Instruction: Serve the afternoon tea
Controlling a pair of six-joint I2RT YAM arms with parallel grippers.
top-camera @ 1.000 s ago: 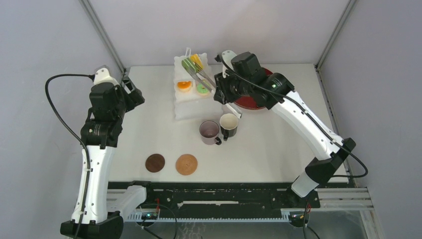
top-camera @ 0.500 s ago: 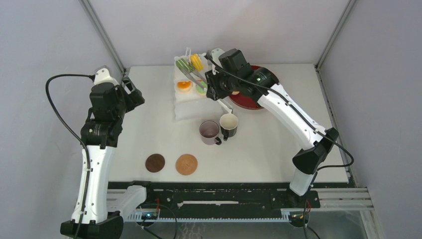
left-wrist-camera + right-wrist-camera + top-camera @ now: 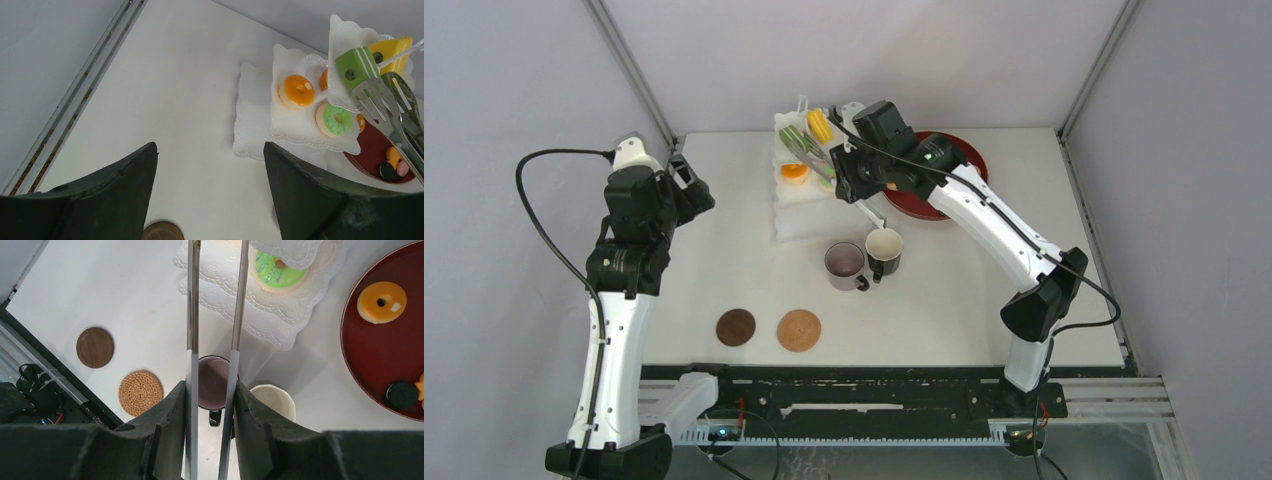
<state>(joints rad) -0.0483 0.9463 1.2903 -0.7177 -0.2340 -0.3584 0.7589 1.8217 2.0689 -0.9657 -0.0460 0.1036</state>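
The white three-tier stand (image 3: 801, 205) stands at the back centre. It holds a green striped pastry (image 3: 356, 62), a yellow one (image 3: 390, 50), an orange one (image 3: 296, 91) and a green donut (image 3: 277, 271). My right gripper (image 3: 849, 180) is shut on the long metal tongs (image 3: 192, 315), whose tips (image 3: 387, 97) hang over the stand next to the green striped pastry. The mauve mug (image 3: 845, 262) and black mug (image 3: 883, 247) stand together in front of the stand. Two brown coasters (image 3: 735, 327) (image 3: 798, 330) lie near the front. My left gripper (image 3: 689, 185) is open and empty, left of the stand.
The dark red tray (image 3: 964, 165) lies right of the stand, with an orange donut (image 3: 382, 301), a black cookie (image 3: 401, 395) and other small pieces on it. My right arm reaches over the tray. Walls close in the table on the left, back and right.
My right gripper has moved left with the tongs, from beside the red tray to the stand's right side. The tong tips now reach over the stand's upper tiers. The left arm is still.
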